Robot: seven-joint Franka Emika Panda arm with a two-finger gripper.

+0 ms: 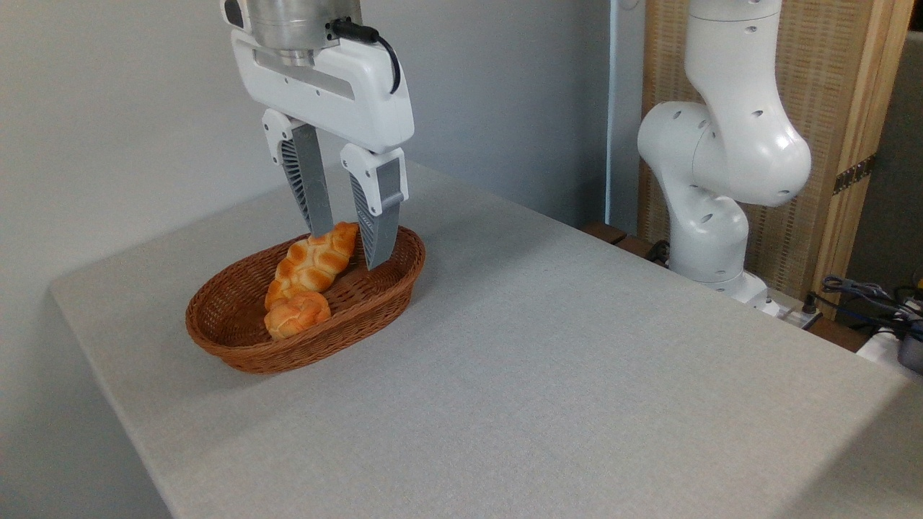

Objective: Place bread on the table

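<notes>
A long braided golden-orange bread (315, 262) lies lengthwise in a brown oval wicker basket (238, 349) on the left part of the light grey table (548, 360). My gripper (348, 248) hangs over the basket's far end, open, its two grey fingers spread apart. The left finger (312, 189) and the right finger (379, 216) both appear by the loaf's far tip in the picture. I cannot tell whether either finger touches the loaf.
A small round knotted roll (297, 315) sits in the basket against the loaf's near end. The arm's white base (710, 209) rises at the table's far right edge, with cables (865, 295) beyond it. A grey wall stands behind.
</notes>
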